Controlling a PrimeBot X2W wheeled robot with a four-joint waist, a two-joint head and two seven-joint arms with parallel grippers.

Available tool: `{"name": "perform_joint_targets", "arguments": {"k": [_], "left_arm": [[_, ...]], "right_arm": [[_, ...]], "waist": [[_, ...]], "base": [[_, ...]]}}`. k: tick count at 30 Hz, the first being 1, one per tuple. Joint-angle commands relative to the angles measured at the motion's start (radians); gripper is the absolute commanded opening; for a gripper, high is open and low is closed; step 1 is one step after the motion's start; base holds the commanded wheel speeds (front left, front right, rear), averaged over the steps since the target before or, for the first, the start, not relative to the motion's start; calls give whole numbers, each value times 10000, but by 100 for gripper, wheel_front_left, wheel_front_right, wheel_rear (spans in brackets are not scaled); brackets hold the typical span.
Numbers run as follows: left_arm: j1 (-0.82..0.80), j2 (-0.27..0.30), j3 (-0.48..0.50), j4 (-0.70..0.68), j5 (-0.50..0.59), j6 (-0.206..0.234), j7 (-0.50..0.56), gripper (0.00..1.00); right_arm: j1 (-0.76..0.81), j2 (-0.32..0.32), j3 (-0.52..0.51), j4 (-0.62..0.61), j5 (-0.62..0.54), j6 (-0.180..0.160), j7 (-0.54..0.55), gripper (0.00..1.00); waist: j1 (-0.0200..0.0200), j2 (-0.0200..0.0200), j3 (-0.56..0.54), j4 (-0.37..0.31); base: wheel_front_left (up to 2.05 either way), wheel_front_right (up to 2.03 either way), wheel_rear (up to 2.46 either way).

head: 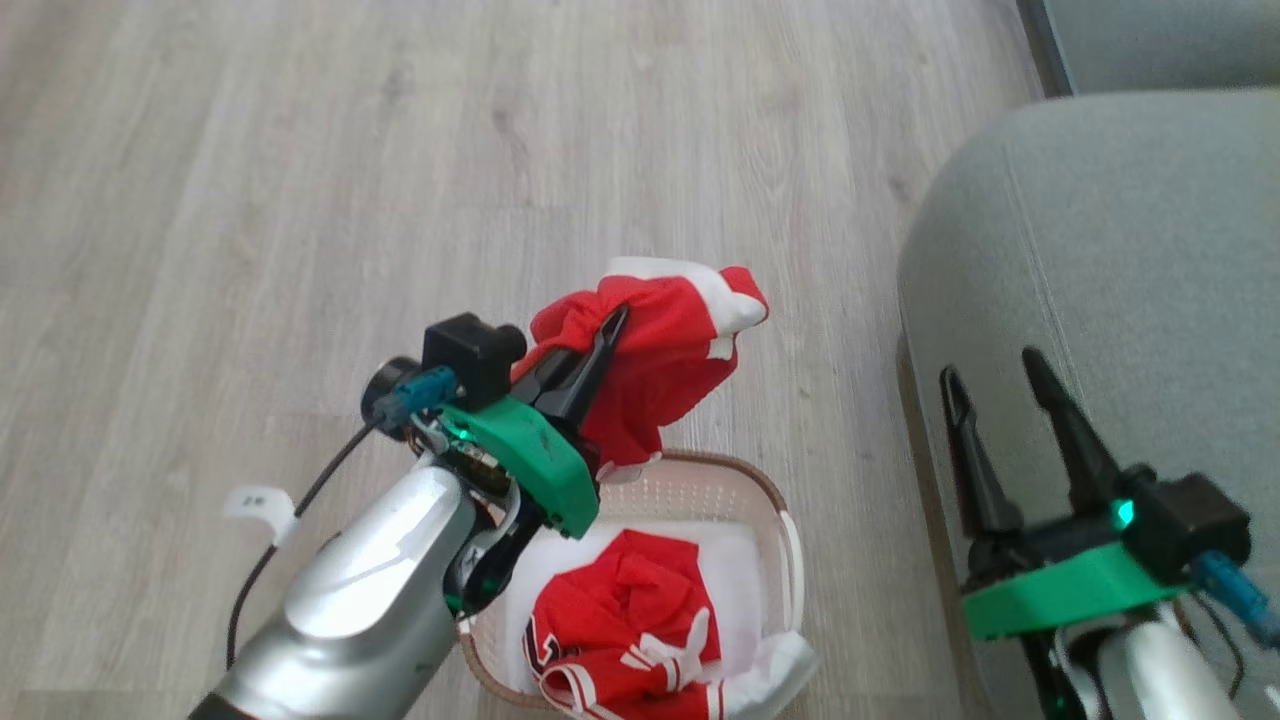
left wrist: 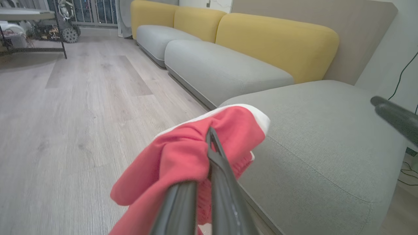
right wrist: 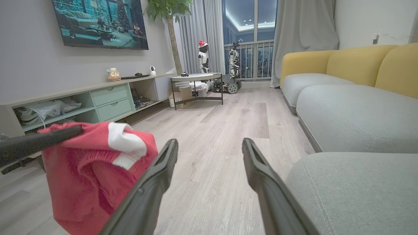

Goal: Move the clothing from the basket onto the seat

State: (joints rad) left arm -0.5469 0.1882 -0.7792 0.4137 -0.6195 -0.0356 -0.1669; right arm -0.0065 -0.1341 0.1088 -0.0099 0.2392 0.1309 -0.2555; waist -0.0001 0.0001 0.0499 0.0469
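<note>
Head view: the left gripper [head: 612, 325] is at the centre of the frame, its two dark fingers pinched together on a red garment [head: 665, 360] with white bands. The garment hangs bunched from the fingertips above the basket [head: 745, 472]. Its lower end meets the basket's far rim in the picture, and whether they touch cannot be told. The basket stands at the lower centre on the pale wooden floor [head: 300, 200]. More red clothes [head: 620, 610] with white stripes and dark lettering lie crumpled inside it on a white sheet [head: 742, 575]. The grey-green seat [head: 1120, 250] takes up the right side of the frame, apart from the right gripper. The right gripper [head: 990, 368] is at the lower right, over the seat's near edge, with its fingers spread wide and nothing between them.

Left wrist view: the closed fingers rise from the bottom centre with the red garment draped around them. The seat spreads across the right half, and yellow back cushions [left wrist: 277, 42] are at the top.

Right wrist view: the spread fingers frame bare floor. The held garment is at the lower left and a seat corner at the lower right.
</note>
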Motion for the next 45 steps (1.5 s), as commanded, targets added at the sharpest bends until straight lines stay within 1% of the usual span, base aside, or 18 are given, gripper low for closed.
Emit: {"name": "perform_joint_targets", "arguments": {"k": [1, 6, 10, 16, 20, 25, 29, 41, 44, 45], "left_arm": [[-541, 240, 417, -408, 33, 78, 29, 0], [-889, 587, 548, -1553, 37, 313, 653, 0], [-1095, 698, 667, -2198, 8, 483, 912, 0], [-1102, 805, 703, -2759, -29, 699, 1178, 0], [-1115, 850, 660, -2995, -11, 745, 1261, 0], [-1212, 812, 542, -3114, 3, 689, 1330, 0], [-1318, 731, 402, -3155, 24, 614, 1389, 0], [-1572, 285, -275, -3289, 7, 173, 1634, 0], [-1595, 176, -444, -3308, 11, 102, 1692, 0], [-1595, 176, -444, -3308, 11, 102, 1692, 0]], "right_arm": [[-95, -101, 265, -292, 101, -2, -63, 100], [95, -168, 637, -309, 173, -2, -63, 100], [152, -204, 912, -270, 246, -2, -63, 100], [113, -278, 1163, -270, 334, -2, -63, 100], [-162, -346, 1448, -304, 403, -2, -63, 100], [-879, -538, 2340, 162, 793, -2, -61, 100], [-1714, -688, 2946, 779, 1217, -2, 57, 100], [-3859, -994, 4424, 3054, 2931, -2, 50, 100], [-4230, -1053, 4857, 3404, 3397, -2, 9, 100], [-4230, -1053, 4857, 3404, 3397, -2, 9, 100]], "waist": [[1, -1, -178, 141], [1, -1, -349, 198], [1, -1, -463, 181], [1, -1, -465, 96], [1, -1, -372, 62], [1, -1, -305, 115], [1, -1, -304, 232], [1, -1, -448, 971], [1, -1, -504, 1156], [1, -1, -504, 1156]], "base": [[0, 0, 0], [0, 0, 0], [0, 0, 0], [0, 0, 0], [0, 0, 0], [0, 0, 0], [0, 0, 0], [0, 0, 0], [0, 0, 0], [0, 0, 0]]}}
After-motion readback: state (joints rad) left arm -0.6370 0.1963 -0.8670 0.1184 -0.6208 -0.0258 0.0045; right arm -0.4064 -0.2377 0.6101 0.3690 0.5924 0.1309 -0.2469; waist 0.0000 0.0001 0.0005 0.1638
